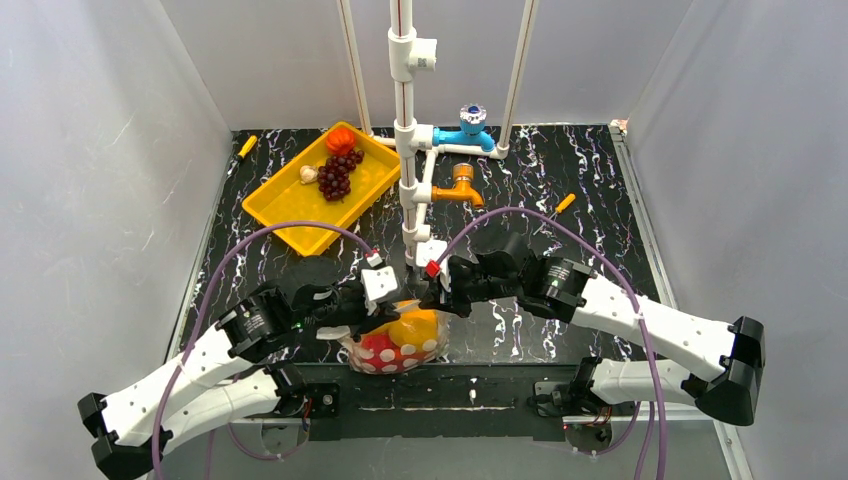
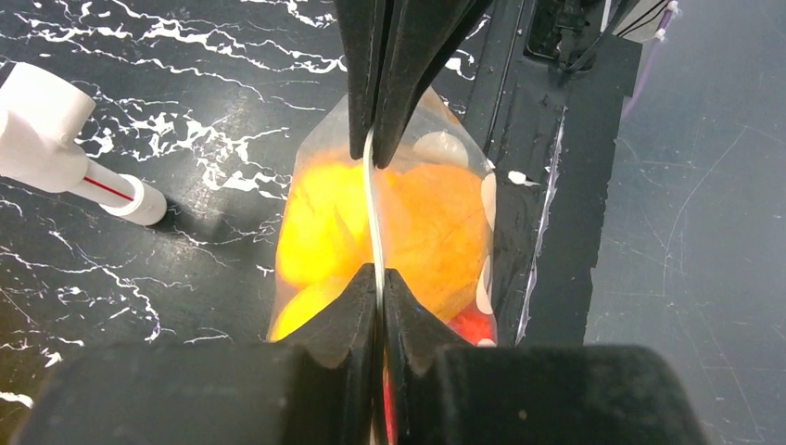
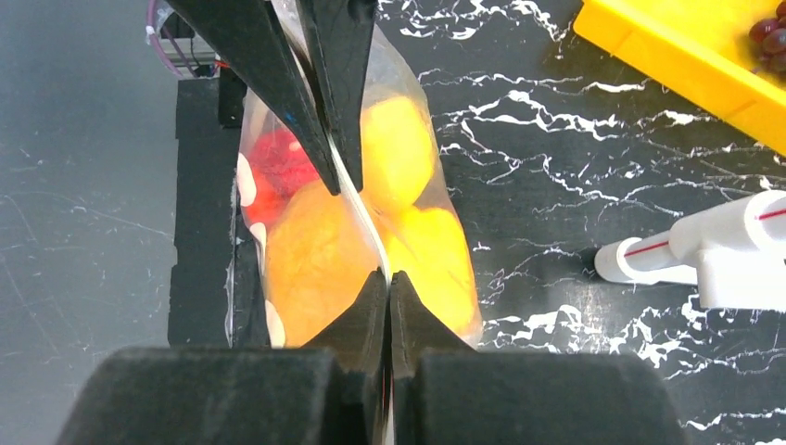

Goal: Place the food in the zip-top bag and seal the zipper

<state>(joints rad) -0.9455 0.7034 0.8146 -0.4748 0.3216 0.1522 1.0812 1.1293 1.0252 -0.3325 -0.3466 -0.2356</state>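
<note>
Two grippers, one strip, both pinched on it. The left gripper (image 1: 388, 303) and right gripper (image 1: 432, 298) meet tip to tip at the foot of the white pipe stand (image 1: 407, 150), on its arm-base side.

Left wrist view: the left gripper (image 2: 380, 278) has its fingers pressed together, with the zipper (image 2: 371, 213) clamped between the tips. The right gripper's fingers (image 2: 417, 74) come in from the opposite side and bite the same strip further along. Between the two pinch points the zipper runs as one thin pale line, slightly bowed. Whether it is sealed along that length, I cannot tell.

Right wrist view: the same seen from the other end. The right gripper (image 3: 389, 278) is closed flat on the zipper (image 3: 366, 227), and the left gripper's fingers (image 3: 250, 65) are closed on it beyond.

The zip-top bag (image 1: 395, 352) sits under the tips, nearer the arm bases than the pipe stand, with its lower end over the black strip at the table edge. I cannot tell whether its bottom rests there or hangs.

Contents seen through the plastic: yellow piece (image 3: 399, 148), orange piece (image 3: 315, 269), red piece (image 3: 278, 167).

Not bagged: the yellow tray (image 1: 290, 205), left of the pipe stand and further back, holds a red-orange fruit (image 1: 341, 138), a purple grape bunch (image 1: 335, 177) and a small white piece (image 1: 308, 174).

A blue tap (image 1: 472, 125) and an orange tap (image 1: 458, 187) project from the pipe stand's right side.
</note>
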